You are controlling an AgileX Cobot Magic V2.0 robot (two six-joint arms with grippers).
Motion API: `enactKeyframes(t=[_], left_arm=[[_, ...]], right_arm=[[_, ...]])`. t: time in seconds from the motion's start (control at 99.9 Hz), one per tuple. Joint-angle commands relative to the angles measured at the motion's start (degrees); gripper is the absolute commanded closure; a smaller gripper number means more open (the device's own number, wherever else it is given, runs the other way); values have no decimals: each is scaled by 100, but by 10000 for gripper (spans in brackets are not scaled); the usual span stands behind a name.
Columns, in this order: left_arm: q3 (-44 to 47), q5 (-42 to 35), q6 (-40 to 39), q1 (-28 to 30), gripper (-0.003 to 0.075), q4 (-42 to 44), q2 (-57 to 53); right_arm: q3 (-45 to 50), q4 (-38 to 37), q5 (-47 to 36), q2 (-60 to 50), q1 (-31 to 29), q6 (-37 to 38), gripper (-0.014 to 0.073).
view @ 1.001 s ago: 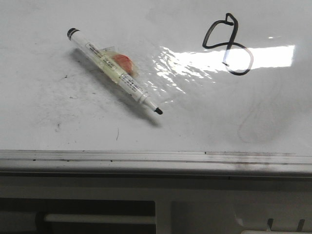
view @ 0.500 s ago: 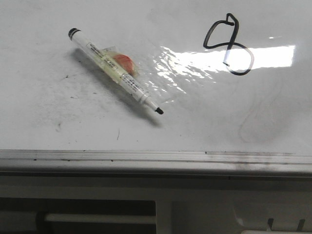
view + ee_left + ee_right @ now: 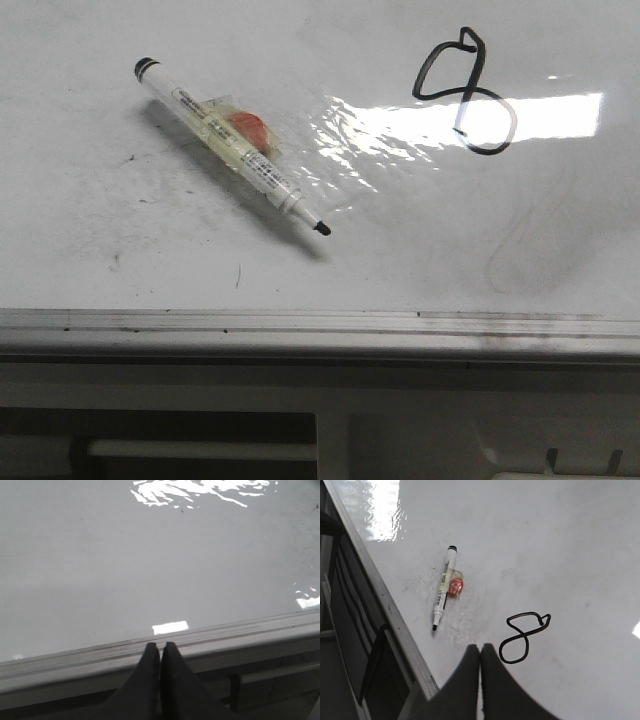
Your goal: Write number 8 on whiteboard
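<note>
The whiteboard (image 3: 150, 250) fills the front view, glossy and scuffed, with a silver rail (image 3: 300, 325) along its lower edge. A black number 8 (image 3: 465, 92) is drawn at upper right, lopsided and tilted. It also shows in the right wrist view (image 3: 525, 636). An uncapped white marker (image 3: 230, 145) lies loose on the board at left, with an orange patch under clear tape on it; it also shows in the right wrist view (image 3: 443, 587). My right gripper (image 3: 480, 647) is shut and empty, above the board beside the 8. My left gripper (image 3: 159, 645) is shut and empty over the rail (image 3: 225, 637).
Below the rail the front view shows a pale frame with dark openings (image 3: 200, 440). The right wrist view shows the board's edge (image 3: 380, 590) and dark slots beyond it. Bright glare patches (image 3: 520, 115) lie on the board.
The front view shifts by a few pixels; marker and 8 keep their places on the board. Nothing else has visibly changed.
</note>
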Motion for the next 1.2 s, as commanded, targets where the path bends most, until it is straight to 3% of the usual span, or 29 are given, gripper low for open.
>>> enactKeyframes(t=[0.0,0.09,0.28,0.38,0.47,0.57,0.62,0.7,0.831,1.191], left_arm=[[229,-266,-50,1,741,-58,-155],[229,-266,-50,1,741,-58,-155],[229,-266,-50,1,741,-58,-155],[229,-266,-50,1,741,-58,-155],[229,-266,-50,1,741,-58,-155],[229,-266,-50,1,741,-58,-155],[229,-266,-50,1,741,-58,-155],[229,-266,-50,1,741,-58,-155],[229,-277,-50,1,741,-58,-155],[229,-277,-50,1,741,-58,-155]], right_arm=[[-140,0,-396,53,-34,1,636],[-82,-343,-360,53,-126,81,636],[775,-1834,-1695,43,-1217,2893,636],[1499,-1949,-2338,-40,-2152,3613,636],[2152,-1949,-2903,-240,-2782,3634,636],[2728,-1949,-2973,-636,-3101,3634,636],[2879,-1949,-2761,-920,-3208,3634,636],[2822,-1949,-1571,-1442,-3306,3634,636],[2857,-1949,-802,-1434,-3439,3634,636],[2856,-1949,-878,-1462,-3470,3634,637]])
